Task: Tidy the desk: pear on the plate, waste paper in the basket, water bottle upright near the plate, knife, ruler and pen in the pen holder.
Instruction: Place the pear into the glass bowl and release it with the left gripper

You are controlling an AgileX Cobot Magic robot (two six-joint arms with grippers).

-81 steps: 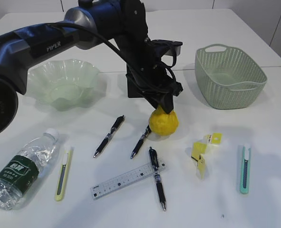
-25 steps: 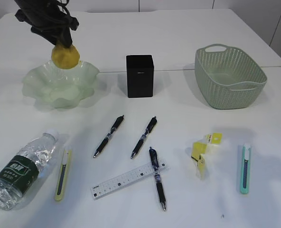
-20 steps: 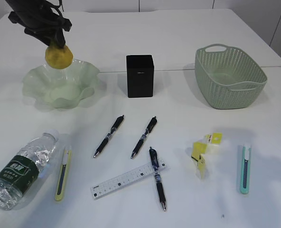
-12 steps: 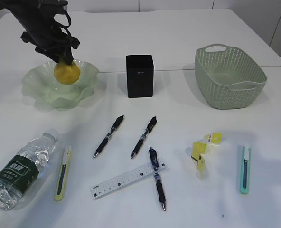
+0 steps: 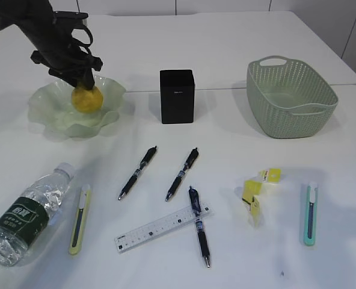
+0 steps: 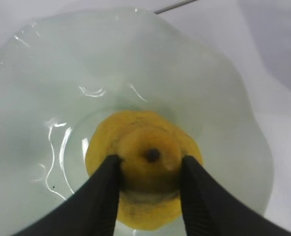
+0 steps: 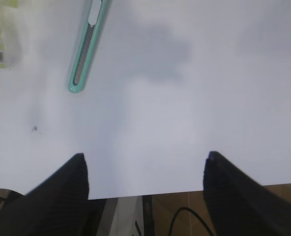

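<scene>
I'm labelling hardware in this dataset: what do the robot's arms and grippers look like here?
The left arm is black with loose black cables looped near its wrist. The left gripper has matte black, finely ribbed jaws that taper toward their tips. The right gripper has the same black ribbed jaws; no markings show.

On the bench (image 5: pixel 238 36) there were three pens: one (image 5: pixel 138 172), a second (image 5: pixel 183 173) and a third (image 5: pixel 199 226). Two utility knives lay there, one yellow-green (image 5: pixel 80 218) and one teal (image 5: pixel 310 214). There was one each of ruler (image 5: pixel 162 228), water bottle (image 5: pixel 26 215), pear (image 5: pixel 86 99), plate (image 5: pixel 52 111), pen holder (image 5: pixel 177 96), basket (image 5: pixel 291 96) and cluster of waste paper (image 5: pixel 257 191).
</scene>
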